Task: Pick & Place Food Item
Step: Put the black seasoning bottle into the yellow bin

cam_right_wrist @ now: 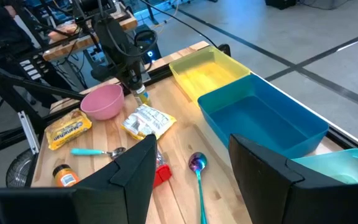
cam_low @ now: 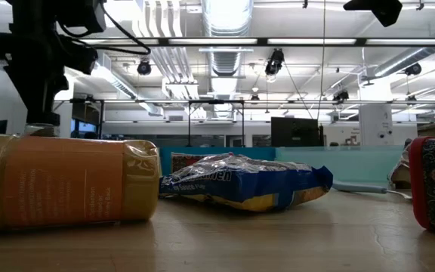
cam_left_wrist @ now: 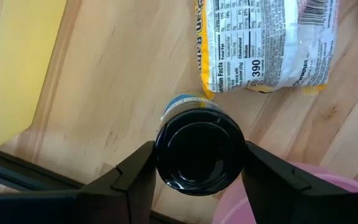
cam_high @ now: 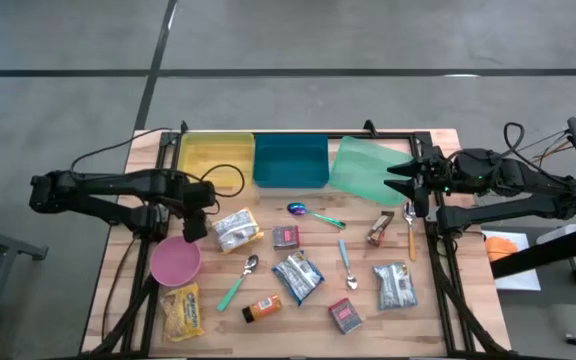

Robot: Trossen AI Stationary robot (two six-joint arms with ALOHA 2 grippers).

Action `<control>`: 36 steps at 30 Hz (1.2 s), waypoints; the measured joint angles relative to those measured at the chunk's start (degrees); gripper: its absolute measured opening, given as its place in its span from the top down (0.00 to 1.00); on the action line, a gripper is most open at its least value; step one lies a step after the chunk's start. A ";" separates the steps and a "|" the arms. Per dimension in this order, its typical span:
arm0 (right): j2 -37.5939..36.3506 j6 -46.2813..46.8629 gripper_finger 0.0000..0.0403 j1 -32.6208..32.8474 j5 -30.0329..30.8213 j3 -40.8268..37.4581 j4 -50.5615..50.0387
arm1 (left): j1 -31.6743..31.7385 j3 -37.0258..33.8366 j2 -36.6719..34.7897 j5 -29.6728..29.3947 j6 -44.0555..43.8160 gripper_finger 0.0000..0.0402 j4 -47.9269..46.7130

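**Left claw clamped on small bottle beside the pink bowl**

My left gripper (cam_left_wrist: 197, 171) is over the left part of the wooden table (cam_high: 433, 330), fingers (cam_left_wrist: 135, 177) pressed on both sides of a small bottle with a black cap (cam_left_wrist: 199, 151). Bottle upright, seen cap-on from my wrist; yellowish label just visible under the cap. Can't tell if its base is on the wood or off it. Pink bowl (cam_high: 175, 261) just beside the bottle, rim touching the edge of my wrist view. Ramen packet (cam_left_wrist: 267, 43) lies flat near the bottle, nutrition panel up. Yellow bin (cam_high: 214, 158) is at the table's back edge, left of the blue bin (cam_high: 290, 161) and the light-green bin (cam_high: 366, 168).

My right gripper (cam_high: 398, 177) hangs over the light-green bin, fingers apart, nothing between them.

Elsewhere on the table: purple spoon (cam_high: 299, 209), teal-handled spoon (cam_high: 238, 283), orange-handled spoon (cam_high: 410, 226), orange jar with black lid (cam_high: 262, 308), blue-and-silver snack bag (cam_high: 297, 275), yellow snack packet (cam_high: 183, 312), small red packet (cam_high: 285, 236). All well apart from both claws.
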 joint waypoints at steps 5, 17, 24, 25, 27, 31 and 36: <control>0.00 -0.07 0.51 0.00 0.00 0.00 0.00 | 0.00 1.69 0.00 -0.01 -0.93 0.50 0.14; 0.02 -0.33 0.51 0.00 -0.06 0.00 -0.02 | 0.73 9.15 -0.04 -5.56 -1.31 0.50 -3.91; 0.02 -0.69 0.51 0.00 -0.28 0.00 0.00 | 8.25 13.60 -0.04 -8.47 -2.25 0.50 -4.86; 0.02 -0.73 0.51 -0.02 -0.69 0.00 -0.02 | 10.17 14.24 -0.04 -8.49 -2.27 0.50 -4.90; 0.02 -0.75 0.51 -0.02 -1.34 0.00 -0.02 | 14.43 15.41 -0.04 -8.47 -2.28 0.50 -5.03; 0.06 -0.66 0.51 -0.02 -1.53 0.00 -0.02 | 24.48 17.49 0.00 -8.07 -2.16 0.50 -5.03; 0.04 -0.67 0.51 -0.02 -1.51 0.00 -0.02 | 37.23 19.78 1.91 -5.30 0.83 0.50 -5.45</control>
